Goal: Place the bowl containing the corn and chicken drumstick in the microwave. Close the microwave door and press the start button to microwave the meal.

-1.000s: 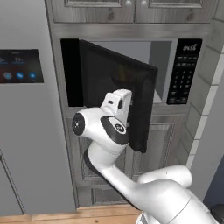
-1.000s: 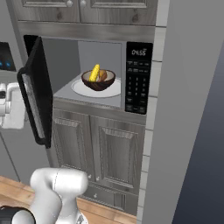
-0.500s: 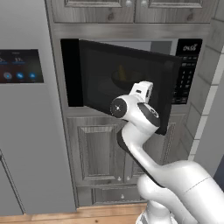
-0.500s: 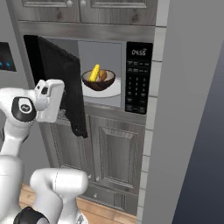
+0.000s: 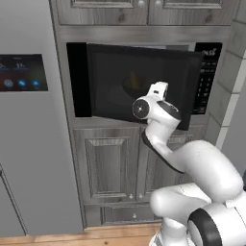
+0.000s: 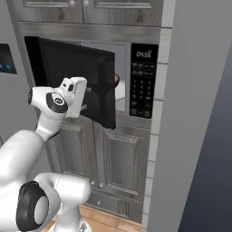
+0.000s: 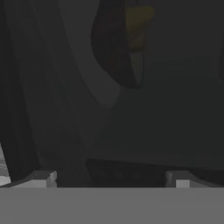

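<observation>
The microwave (image 5: pixel 207 57) is built into the cabinets, with its button panel (image 6: pixel 141 81) at the right. The microwave door (image 5: pixel 139 84) (image 6: pixel 77 77) stands a little ajar, its free edge still out from the front. My gripper (image 6: pixel 87 99) (image 7: pixel 110 180) is open and holds nothing, with its fingertips (image 7: pixel 43 178) pressed close to the door's outer face. Through the tinted window the bowl (image 7: pixel 116 48) shows dimly with the yellow corn (image 7: pixel 138 19) in it. The bowl's rim (image 6: pixel 117 79) peeks past the door's edge, above the white turntable (image 6: pixel 120 93). The chicken drumstick is too dim to make out.
A grey fridge with a lit screen (image 5: pixel 21 72) stands to the left of the microwave. Grey cabinet doors (image 5: pixel 105 158) lie below it and more cabinets (image 6: pixel 90 7) above. A tall grey wall panel (image 6: pixel 195 113) juts out at the right.
The door has swung from wide open to almost shut, with my hand moving right along with it. The bowl has not moved.
</observation>
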### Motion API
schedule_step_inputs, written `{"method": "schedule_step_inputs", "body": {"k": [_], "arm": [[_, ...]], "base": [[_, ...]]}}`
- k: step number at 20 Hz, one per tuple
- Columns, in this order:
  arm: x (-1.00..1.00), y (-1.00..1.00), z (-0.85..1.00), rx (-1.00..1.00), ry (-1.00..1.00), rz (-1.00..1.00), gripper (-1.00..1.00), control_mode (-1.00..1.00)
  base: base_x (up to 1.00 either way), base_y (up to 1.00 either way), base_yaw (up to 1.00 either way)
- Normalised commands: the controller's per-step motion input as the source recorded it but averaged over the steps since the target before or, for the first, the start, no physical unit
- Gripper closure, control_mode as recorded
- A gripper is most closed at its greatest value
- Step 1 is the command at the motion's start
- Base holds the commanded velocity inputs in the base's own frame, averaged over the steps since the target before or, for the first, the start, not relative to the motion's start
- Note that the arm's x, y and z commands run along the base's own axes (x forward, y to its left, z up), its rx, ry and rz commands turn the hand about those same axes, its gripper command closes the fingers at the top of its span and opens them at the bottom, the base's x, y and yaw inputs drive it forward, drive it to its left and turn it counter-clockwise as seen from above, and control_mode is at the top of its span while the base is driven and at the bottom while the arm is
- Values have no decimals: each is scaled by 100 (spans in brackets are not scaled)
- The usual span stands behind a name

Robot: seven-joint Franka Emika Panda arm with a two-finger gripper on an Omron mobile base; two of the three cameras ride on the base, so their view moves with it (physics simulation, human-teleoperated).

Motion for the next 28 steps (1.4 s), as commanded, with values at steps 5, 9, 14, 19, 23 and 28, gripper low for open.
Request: {"method": "schedule_step_inputs", "body": {"k": [5, 9, 14, 19, 23, 28], "arm": [[70, -27, 0, 0, 1, 8, -100, -100], [70, -14, 12, 1, 6, 10, -100, -100], [64, -13, 17, 2, 6, 11, -100, -100], [55, -14, 18, 1, 7, 13, -100, -100], [22, -7, 4, 0, 7, 13, -100, -100], [-40, 22, 10, 1, 3, 6, -100, -100]], "base": [[0, 0, 0], [0, 0, 0], [0, 0, 0], [0, 0, 0], [0, 0, 0], [0, 0, 0]]}}
